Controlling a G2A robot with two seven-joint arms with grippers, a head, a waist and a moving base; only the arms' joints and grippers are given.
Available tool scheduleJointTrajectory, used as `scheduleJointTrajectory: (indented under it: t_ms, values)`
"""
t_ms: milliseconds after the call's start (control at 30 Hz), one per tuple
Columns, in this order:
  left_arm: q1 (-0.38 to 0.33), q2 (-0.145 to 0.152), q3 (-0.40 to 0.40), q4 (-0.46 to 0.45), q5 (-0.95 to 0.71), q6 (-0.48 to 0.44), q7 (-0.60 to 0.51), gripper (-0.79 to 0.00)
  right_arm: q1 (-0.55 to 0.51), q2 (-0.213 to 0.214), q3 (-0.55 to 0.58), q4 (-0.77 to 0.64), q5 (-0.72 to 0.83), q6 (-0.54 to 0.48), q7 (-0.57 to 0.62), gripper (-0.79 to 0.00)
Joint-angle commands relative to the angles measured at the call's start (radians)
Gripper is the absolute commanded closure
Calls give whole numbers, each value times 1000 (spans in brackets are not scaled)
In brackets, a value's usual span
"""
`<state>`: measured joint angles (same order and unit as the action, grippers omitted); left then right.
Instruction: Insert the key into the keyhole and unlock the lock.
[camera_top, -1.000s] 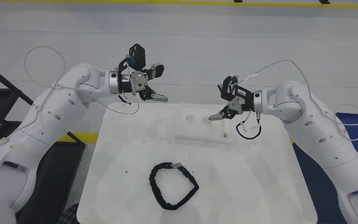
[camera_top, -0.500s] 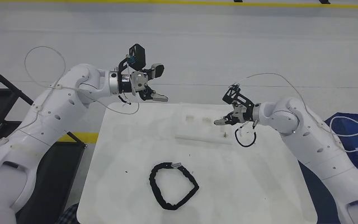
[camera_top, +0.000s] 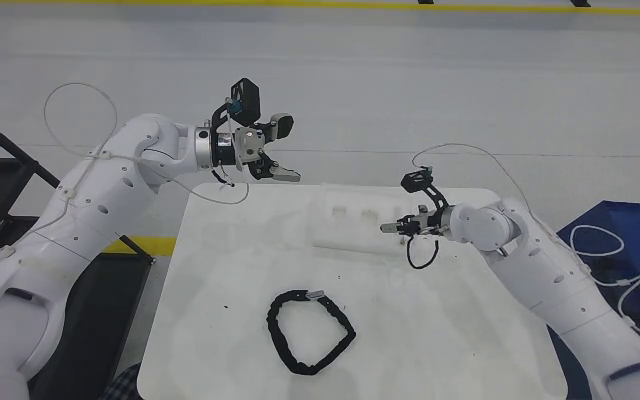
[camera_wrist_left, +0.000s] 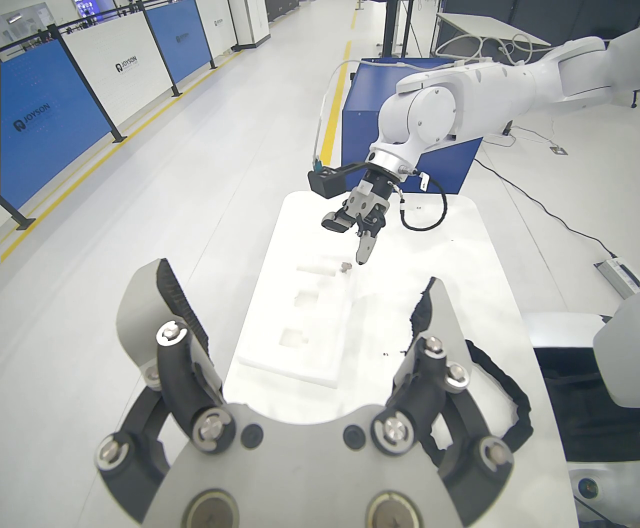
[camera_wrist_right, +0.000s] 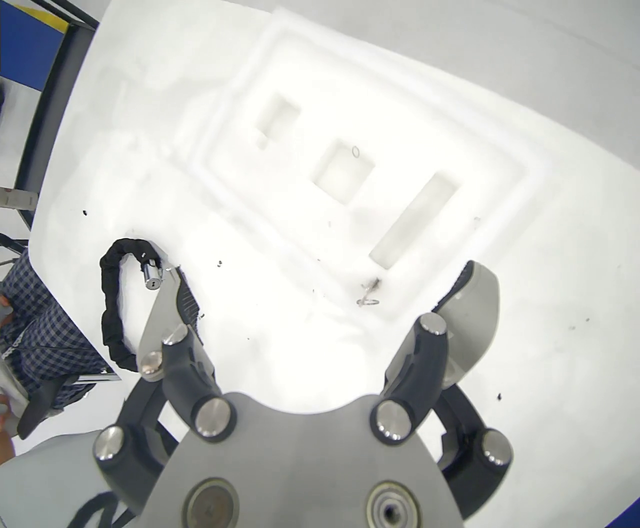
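Two hands, both spread wide: right hand (camera_wrist_right: 320, 280) low over the small key (camera_wrist_right: 369, 295) on a white foam tray (camera_top: 350, 228); left hand (camera_wrist_left: 295, 285) raised by the tabletop's (camera_top: 450, 330) far corner. Black chain lock (camera_top: 305, 332) well apart from the key.

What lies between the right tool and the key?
Nothing. In the left wrist view, only a short bare stretch of foam tray separates the open right tool from the key.

My left gripper (camera_wrist_left: 299, 320) gapes wide; mid-frame I see the right gripper (camera_wrist_left: 350, 238) near what may be the key (camera_wrist_left: 345, 266).
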<state>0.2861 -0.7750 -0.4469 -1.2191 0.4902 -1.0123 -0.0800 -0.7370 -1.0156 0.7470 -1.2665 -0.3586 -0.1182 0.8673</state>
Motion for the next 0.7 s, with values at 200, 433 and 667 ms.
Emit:
scheduleJointTrajectory:
  t_ms: [200, 433, 667]
  values:
    - [0, 0, 0, 0, 0, 0, 0, -785, -30, -20, -8, -3, 41, 116, -4, -785]
    - [0, 0, 0, 0, 0, 0, 0, -785, -32, -21, -7, -8, 19, 117, -24, -785]
    - [0, 0, 0, 0, 0, 0, 0, -785, -32, -21, -7, -8, 19, 117, -24, -785]
